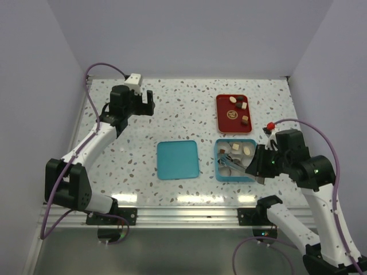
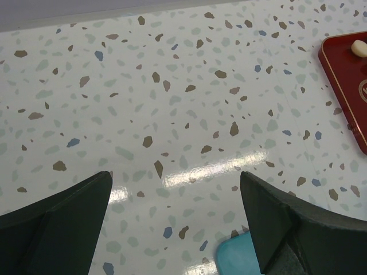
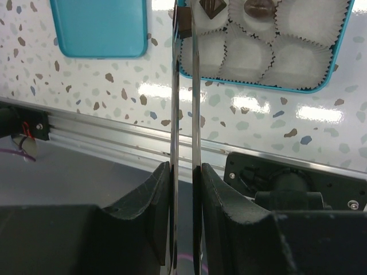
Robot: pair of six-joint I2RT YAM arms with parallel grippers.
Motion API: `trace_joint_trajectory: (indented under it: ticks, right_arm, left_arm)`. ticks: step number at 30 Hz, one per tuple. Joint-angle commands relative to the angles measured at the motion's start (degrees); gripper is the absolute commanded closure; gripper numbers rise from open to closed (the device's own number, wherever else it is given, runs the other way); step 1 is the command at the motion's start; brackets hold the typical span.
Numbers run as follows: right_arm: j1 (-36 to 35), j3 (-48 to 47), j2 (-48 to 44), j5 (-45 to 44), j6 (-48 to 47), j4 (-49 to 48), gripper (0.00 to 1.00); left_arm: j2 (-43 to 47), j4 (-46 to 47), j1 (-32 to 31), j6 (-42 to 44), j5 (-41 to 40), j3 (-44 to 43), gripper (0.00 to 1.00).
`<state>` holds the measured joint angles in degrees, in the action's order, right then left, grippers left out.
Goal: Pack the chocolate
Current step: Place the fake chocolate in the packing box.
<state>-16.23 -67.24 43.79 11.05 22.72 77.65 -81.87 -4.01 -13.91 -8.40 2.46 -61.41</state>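
Observation:
My right gripper (image 3: 184, 172) is shut on metal tongs (image 3: 183, 103). The tong tips pinch a dark brown chocolate (image 3: 184, 30) over the near left corner of the teal box (image 3: 321, 86). The box's white paper cups hold a dark square piece (image 3: 211, 7) and a brown oval piece (image 3: 258, 7). In the top view the box (image 1: 220, 172) sits in front of the red tray (image 1: 222, 120), which carries several chocolates (image 1: 245, 119). My left gripper (image 2: 176, 177) is open and empty above the table at the far left (image 1: 143, 105).
The teal lid (image 1: 178, 160) lies flat left of the box; its corner shows in the left wrist view (image 2: 238, 258). The red tray's edge (image 2: 344, 86) with a cream piece (image 2: 359, 48) is at that view's right. The aluminium rail (image 3: 114, 140) runs along the table's near edge.

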Motion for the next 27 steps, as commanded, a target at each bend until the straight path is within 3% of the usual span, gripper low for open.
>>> trace_joint_trajectory:
  ticks: [1,27]
  right_arm:
    - [-0.82,0.27,-0.37,0.11,1.01,13.32,0.84]
    - [-6.71,2.38,-0.11,-4.9,4.0,13.41,0.86]
  left_arm:
    - [1.36,0.67,-0.15,-0.39,0.0,-2.4,0.0]
    - [0.66,0.67,-0.15,-0.3,-0.17,-2.4,0.0]
